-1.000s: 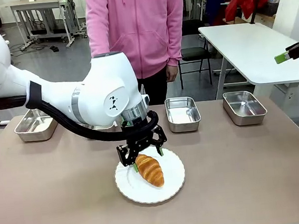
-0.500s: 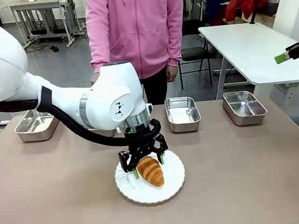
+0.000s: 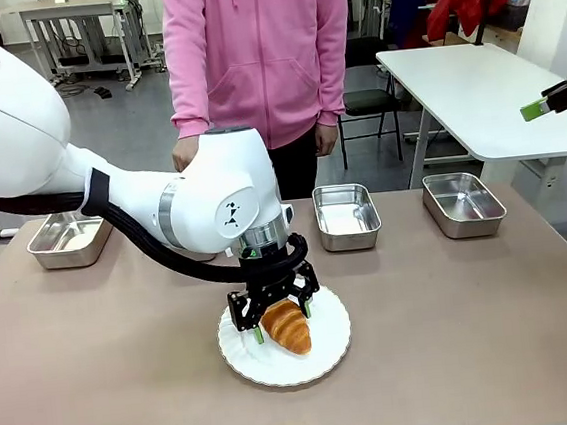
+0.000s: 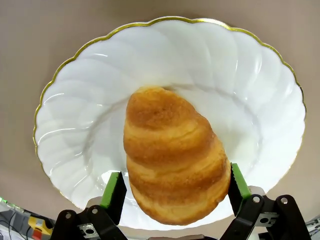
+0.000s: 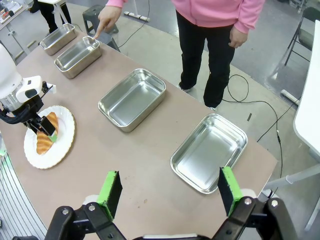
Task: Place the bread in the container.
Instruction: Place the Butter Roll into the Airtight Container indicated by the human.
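- Far left of the bench point(image 3: 100, 391): one steel pan point(image 3: 69, 237) sitting empty near the far edge, a second pan point(image 5: 78, 56) next to it in the right wrist view, with the person's finger point(image 5: 98, 31) pointing at it — likely the target container, only a guess.
- Left pincer point(image 3: 277, 322) sitting low over the white plate point(image 3: 329, 354), jaws spread, green pads point(image 4: 114, 189) flanking the croissant point(image 3: 285, 326) on both sides; one pad looks to be touching the crust, no squeeze showing.
- Croissant lying on the plate, near the middle of the bench, not lifted.
- Two more empty pans point(image 3: 346, 215) point(image 3: 462, 202) standing at the far edge, centre and right.
- Right pincer point(image 5: 170, 192) hanging high over the right side, jaws spread, holding nothing.
- Progress: early stage; grasp being set up. Left to do: close, lift, carry to a pan, release.
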Controlling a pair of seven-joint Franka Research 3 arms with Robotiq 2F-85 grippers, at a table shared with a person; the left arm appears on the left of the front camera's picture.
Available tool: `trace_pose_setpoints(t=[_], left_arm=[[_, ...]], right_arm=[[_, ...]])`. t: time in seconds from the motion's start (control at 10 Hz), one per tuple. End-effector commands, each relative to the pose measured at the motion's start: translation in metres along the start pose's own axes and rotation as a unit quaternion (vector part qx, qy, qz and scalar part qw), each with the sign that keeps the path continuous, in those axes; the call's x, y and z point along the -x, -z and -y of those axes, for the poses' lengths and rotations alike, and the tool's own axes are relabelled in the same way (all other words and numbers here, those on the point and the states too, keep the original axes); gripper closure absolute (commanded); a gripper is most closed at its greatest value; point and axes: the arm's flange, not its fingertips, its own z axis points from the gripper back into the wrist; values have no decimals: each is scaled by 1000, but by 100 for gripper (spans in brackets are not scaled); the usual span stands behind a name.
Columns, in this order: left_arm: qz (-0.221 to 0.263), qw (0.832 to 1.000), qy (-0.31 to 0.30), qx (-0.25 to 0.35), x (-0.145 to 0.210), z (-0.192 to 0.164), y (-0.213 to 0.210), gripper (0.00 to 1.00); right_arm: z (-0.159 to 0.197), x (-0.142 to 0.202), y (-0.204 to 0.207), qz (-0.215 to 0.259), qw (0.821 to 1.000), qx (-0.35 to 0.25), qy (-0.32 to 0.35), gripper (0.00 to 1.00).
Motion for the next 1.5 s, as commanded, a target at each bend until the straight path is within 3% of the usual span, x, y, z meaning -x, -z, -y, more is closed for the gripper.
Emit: trace_pose_setpoints(t=[0.0,0.4,0.5,1.1,1.3,1.4], left_arm=[[22,1000,-9,-11,-3,7,0,8],[30,999,-8,-9,-5,8,-2,48],[12,1000,-5,-22,-7,11,-2,48],[12,1000,1,-2,-4,5,-5,48],[46,997,21,57,-17,-10,-64,48],[63,996,38,55,-26,-19,-91,48]], right_arm=[[1,-1,0,11,1000,-5,-5,0],[1,-1,0,11,1000,-5,-5,0],[1,-1,0,11,1000,-5,-5,0],[1,-1,0,11,1000,-5,-5,0],[1,-1,0,11,1000,-5,-5,0],[1,-1,0,11,1000,-5,-5,0]])
